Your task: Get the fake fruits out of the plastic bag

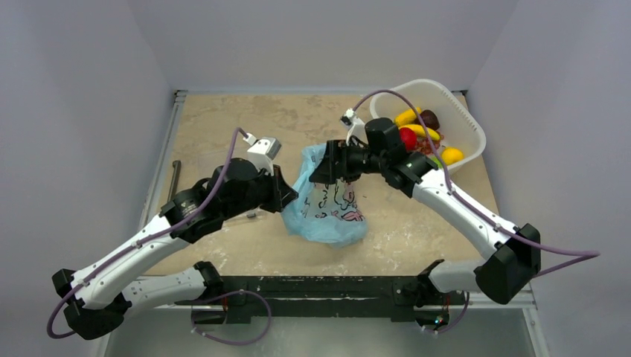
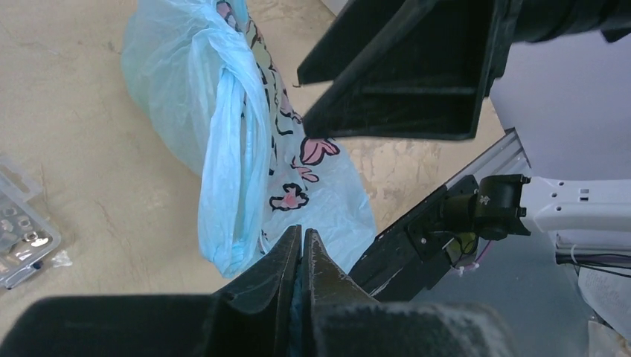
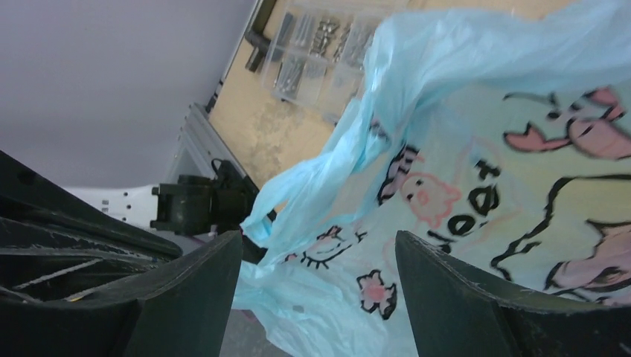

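Note:
The light-blue plastic bag (image 1: 327,204) with a pink-and-white cartoon print hangs from my left gripper above mid-table. My left gripper (image 1: 290,199) is at its left edge; in the left wrist view the gripper (image 2: 303,236) is shut on a thin fold of the bag (image 2: 231,141). My right gripper (image 1: 321,168) is open just over the bag's top; in the right wrist view the gripper (image 3: 320,256) has the printed bag (image 3: 446,149) between its spread fingers, not touching. Fake fruits (image 1: 420,130), yellow, red and dark ones, lie in the white basket. Any fruit inside the bag is hidden.
The white slotted basket (image 1: 469,123) stands at the back right beside my right arm. A clear flat box of metal parts (image 2: 18,230) lies left of the bag and shows in the right wrist view (image 3: 320,52). A dark bar (image 1: 174,178) lies at the table's left edge.

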Controlling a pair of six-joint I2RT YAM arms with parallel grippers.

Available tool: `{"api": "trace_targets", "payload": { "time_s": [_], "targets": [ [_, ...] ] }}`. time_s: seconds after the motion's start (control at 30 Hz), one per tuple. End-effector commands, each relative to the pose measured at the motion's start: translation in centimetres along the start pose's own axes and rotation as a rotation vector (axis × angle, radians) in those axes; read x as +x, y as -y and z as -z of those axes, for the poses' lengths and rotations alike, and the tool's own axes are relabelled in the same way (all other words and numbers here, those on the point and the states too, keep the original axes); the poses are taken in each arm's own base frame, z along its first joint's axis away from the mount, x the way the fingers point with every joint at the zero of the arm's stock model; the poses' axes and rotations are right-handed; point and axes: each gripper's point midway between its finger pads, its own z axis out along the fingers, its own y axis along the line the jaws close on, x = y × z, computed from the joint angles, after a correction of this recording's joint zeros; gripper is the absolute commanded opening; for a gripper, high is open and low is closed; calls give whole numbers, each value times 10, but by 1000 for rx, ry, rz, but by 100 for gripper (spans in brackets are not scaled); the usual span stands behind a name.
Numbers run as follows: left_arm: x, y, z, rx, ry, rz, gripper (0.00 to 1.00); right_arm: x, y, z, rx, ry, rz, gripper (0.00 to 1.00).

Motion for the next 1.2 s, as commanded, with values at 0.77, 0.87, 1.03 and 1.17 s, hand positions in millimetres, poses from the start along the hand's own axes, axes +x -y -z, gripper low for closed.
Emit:
{"api": "trace_targets", "payload": {
  "time_s": [0.77, 0.87, 1.03, 1.17],
  "targets": [
    [23, -4, 3, 43, -24, 75, 0, -18, -67, -54, -298, 96, -336, 0],
    [26, -7, 8, 43, -10, 88, 0, -46, -56, -51, -283, 127, -416, 0],
    [28, -7, 15, 51, -17, 90, 0, -91, -32, -47, -352, 162, -607, 0],
    [36, -8, 15, 64, -30, 110, 0, -113, -28, -52, -444, 166, -740, 0]
  ]
}}
